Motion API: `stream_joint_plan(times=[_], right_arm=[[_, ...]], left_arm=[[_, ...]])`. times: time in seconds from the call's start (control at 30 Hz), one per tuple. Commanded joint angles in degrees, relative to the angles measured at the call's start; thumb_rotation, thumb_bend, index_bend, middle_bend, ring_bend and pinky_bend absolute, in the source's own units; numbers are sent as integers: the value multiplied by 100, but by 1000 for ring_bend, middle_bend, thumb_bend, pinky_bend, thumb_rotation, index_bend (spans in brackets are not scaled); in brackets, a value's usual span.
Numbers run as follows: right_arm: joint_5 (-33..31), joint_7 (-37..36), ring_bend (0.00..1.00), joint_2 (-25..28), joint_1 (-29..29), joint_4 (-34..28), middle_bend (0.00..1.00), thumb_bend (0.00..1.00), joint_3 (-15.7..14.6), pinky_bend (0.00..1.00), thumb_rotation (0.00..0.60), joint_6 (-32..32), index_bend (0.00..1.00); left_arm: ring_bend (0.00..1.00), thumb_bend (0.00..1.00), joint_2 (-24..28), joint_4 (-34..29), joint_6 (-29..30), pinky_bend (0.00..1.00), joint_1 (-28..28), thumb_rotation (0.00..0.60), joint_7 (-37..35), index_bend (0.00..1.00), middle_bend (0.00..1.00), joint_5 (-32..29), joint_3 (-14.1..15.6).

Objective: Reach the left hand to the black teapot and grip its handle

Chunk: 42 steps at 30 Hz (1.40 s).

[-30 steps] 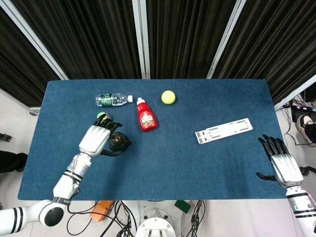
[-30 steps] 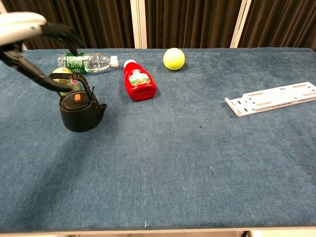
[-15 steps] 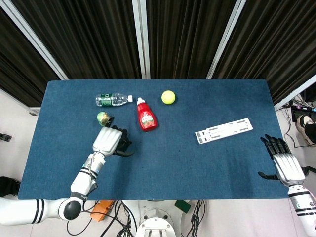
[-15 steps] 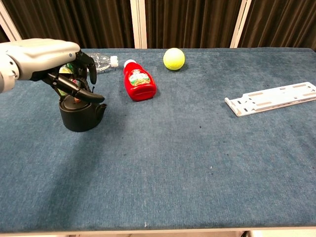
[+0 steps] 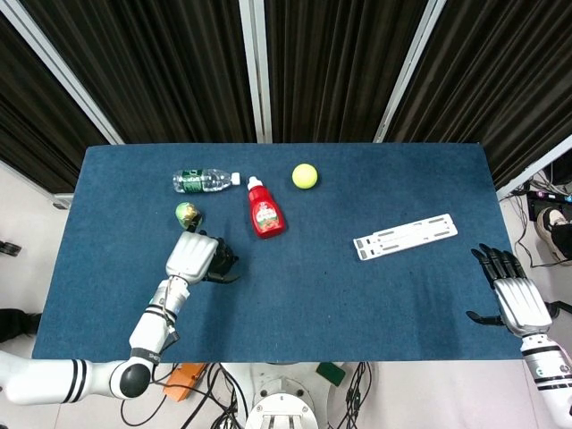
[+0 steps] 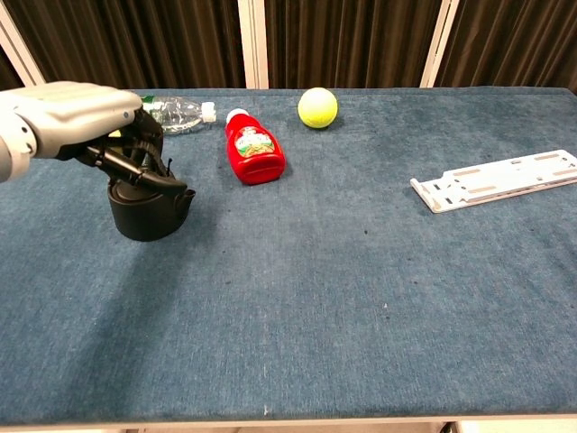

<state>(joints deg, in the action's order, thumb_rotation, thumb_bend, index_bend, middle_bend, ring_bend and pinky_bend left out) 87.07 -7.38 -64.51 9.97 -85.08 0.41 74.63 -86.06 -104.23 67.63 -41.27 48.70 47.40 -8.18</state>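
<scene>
Since a second ago, left hand (image 6: 77, 117) lowered over the teapot (image 6: 144, 209) and curled; now directly over the pot, dark fingers (image 6: 135, 167) bent down around the handle at the top (handle itself mostly hidden under the palm, so a firm grip cannot be told for certain, though fingers look closed on it); pot upright on the blue table (image 6: 343, 298), left-front area, spout toward the right; in the head view only a dark edge of the pot (image 5: 225, 264) showing beside the hand (image 5: 192, 256). Right hand (image 5: 514, 299) off the table's right front corner, fingers spread, holding nothing. Behind the pot: green ball (image 5: 188, 214), water bottle (image 5: 204, 180) lying flat, red bottle (image 5: 264, 209), yellow ball (image 5: 305, 175); white strip (image 5: 405, 236) well to the right.
</scene>
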Motion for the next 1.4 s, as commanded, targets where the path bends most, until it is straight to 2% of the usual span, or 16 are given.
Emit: stream_joint_plan(times=[0.03,0.27,0.37,0.43,0.53,0.63,0.8,0.93,1.0,1.33,1.4], right_arm=[[1,-2,0,1,-1,-1,0,83,0,0,600,6,0],[-18,-23,0,11,-13,-12,0,83,8,0,600,32,0],[-17,-35,0,13,-23,-17,0,83,9,0,600,54,0],[-22,-44,0,18,-28,-19,0,83,10,0,600,59,0],[-41,-34,0,32,-31,-35,0,83,16,0,600,57,0],[-44,-21,0,39,-35,-57,0,83,20,0,600,70,0],[-59,-15,0,33,-41,-68,0,83,19,0,600,67,0],[-59,-10,0,38,-56,-85,0,83,19,0,600,93,0],[-53,-8,0,37,-64,-90,0,83,18,0,600,108,0],[-27,-53,0,33,-117,-74,0,83,5,0,600,193,0],[-20,-57,0,34,-126,-73,0,83,3,0,600,211,0]], left_arm=[[524,61,-9,26,-28,0,-21,243,-23,638,671,-54,32],[694,61,32,89,-165,0,-39,231,-278,843,850,-63,96],[806,61,46,157,-221,0,-20,164,-503,950,959,-23,92],[866,61,46,215,-242,0,-8,94,-624,993,996,24,93],[911,57,65,292,-260,0,8,28,-773,1000,1000,64,88],[926,54,74,353,-233,0,33,9,-900,1000,1000,115,77],[953,53,146,369,-205,0,57,14,-1030,1000,1000,140,54],[965,66,165,402,51,1,123,118,-1031,1000,1000,293,49],[973,78,168,379,124,18,158,134,-1089,1000,1000,296,14],[990,190,165,349,465,250,288,142,-1167,1000,1000,307,-125],[992,224,158,350,500,294,299,169,-1155,1000,1000,311,-136]])
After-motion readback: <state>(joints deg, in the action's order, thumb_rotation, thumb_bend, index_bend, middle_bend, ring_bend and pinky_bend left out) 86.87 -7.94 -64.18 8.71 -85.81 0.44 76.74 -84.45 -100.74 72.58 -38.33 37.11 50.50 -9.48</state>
